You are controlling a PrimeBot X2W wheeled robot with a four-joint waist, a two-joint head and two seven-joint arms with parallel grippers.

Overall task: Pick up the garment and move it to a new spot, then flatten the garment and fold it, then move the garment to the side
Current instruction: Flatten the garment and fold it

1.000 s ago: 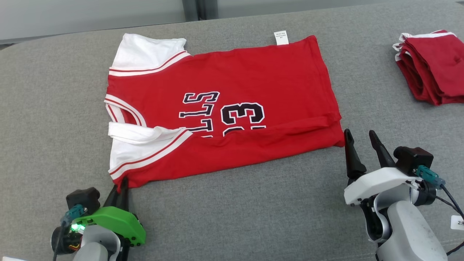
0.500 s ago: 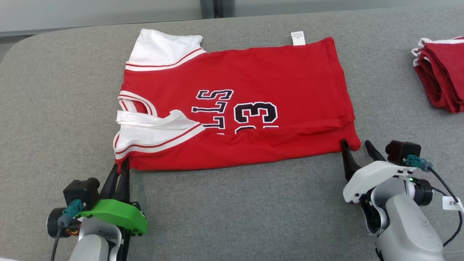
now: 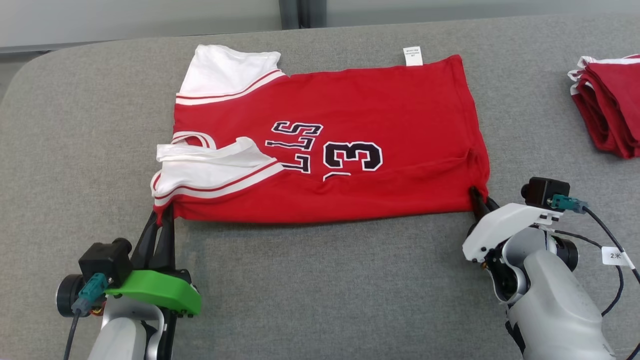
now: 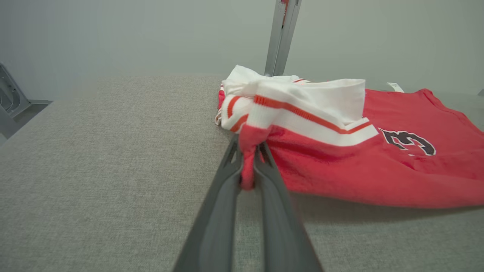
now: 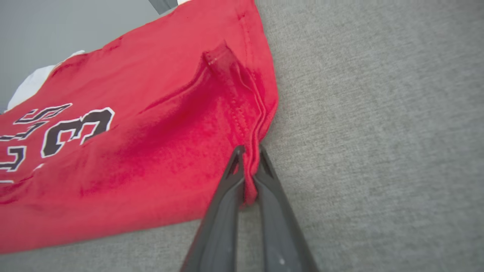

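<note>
The garment is a red jersey with white sleeves and dark lettering, lying across the grey padded surface with its near edge folded over. My left gripper is shut on the garment's near left corner by the white sleeve; the left wrist view shows red cloth pinched between the fingers. My right gripper is shut on the near right hem corner, and in the right wrist view the red hem sits between the fingers. The held near edge is lifted slightly off the surface.
A stack of folded red garments lies at the far right edge of the grey surface. A grey post stands behind the surface. A white label sticks out at the garment's far edge.
The right gripper moved in to the near right hem corner and closed on it. The left gripper rose, lifting the near left corner. The head camera also shifted.
</note>
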